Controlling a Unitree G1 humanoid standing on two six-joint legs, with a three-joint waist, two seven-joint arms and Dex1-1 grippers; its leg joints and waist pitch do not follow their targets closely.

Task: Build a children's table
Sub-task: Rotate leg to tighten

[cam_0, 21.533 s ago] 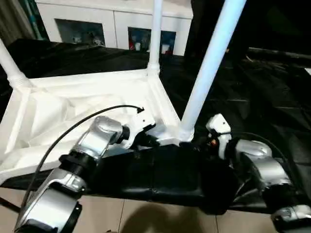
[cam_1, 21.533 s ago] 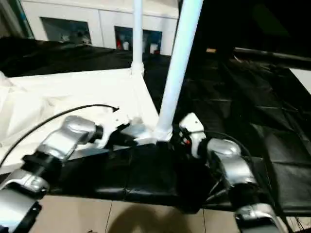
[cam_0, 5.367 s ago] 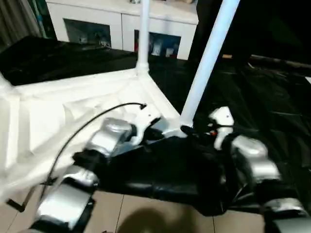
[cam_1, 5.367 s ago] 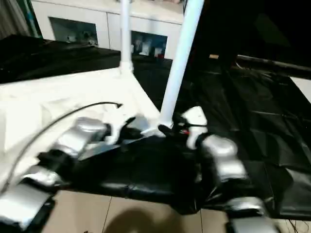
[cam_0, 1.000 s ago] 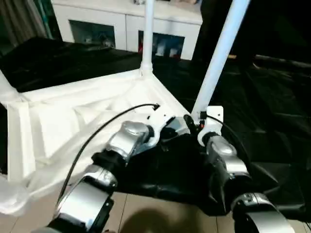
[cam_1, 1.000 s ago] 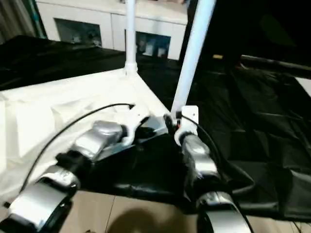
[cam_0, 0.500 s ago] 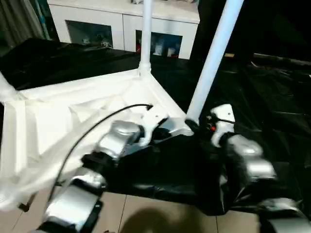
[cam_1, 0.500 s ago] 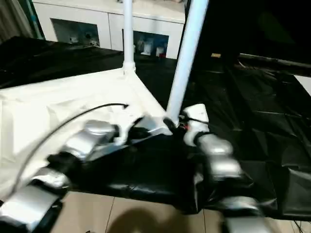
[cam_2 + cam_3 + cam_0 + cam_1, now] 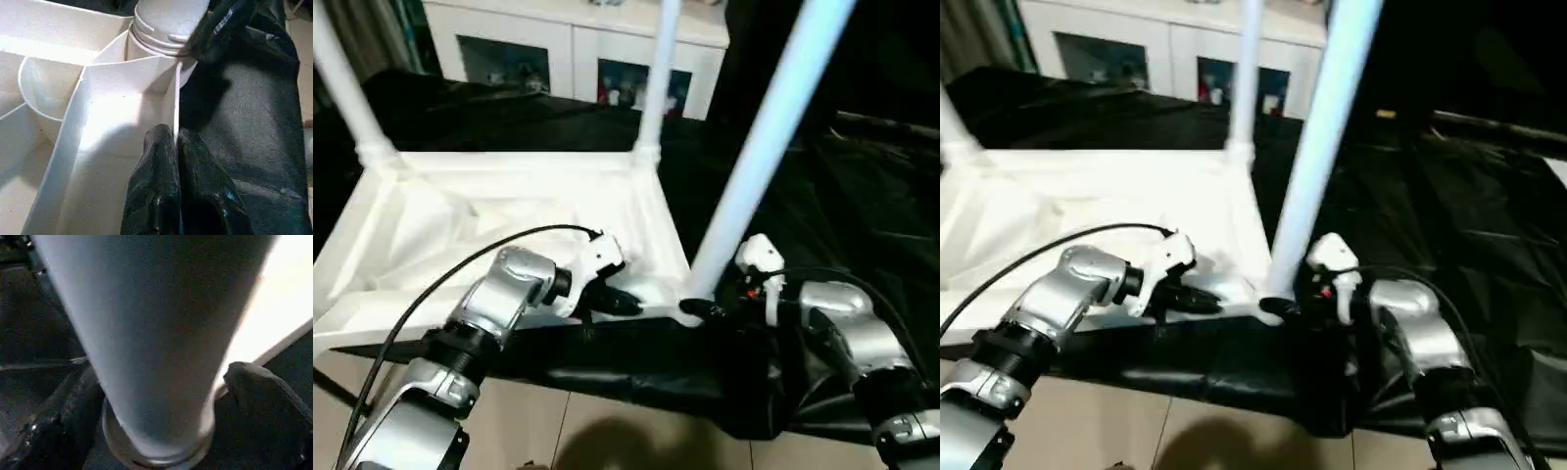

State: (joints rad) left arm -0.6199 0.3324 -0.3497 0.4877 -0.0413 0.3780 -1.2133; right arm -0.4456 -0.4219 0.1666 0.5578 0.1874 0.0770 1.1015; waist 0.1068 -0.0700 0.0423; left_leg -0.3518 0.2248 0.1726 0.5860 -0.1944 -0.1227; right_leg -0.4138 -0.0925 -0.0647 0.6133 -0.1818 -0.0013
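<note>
Left wrist view: unlabelled white children's table [image 9: 112, 103].

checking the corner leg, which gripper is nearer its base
Right. The right gripper has a finger on either side of the near leg base; the left gripper pinches the tabletop's side wall just beside that corner.

Large work table [image 9: 862, 196] draped in glossy black sheeting, creased and catching pale reflections toward its right side. Beyond the far edge, a white cabinet [image 9: 558, 39] with glass doors [image 9: 494, 64], small colourful items dimly visible behind the panes. Dark curtain folds [image 9: 372, 29] at the far left corner. Below the near edge, beige tiled floor [image 9: 636, 436] with a thin grout line and a soft shadow. Far right background dark.
</note>
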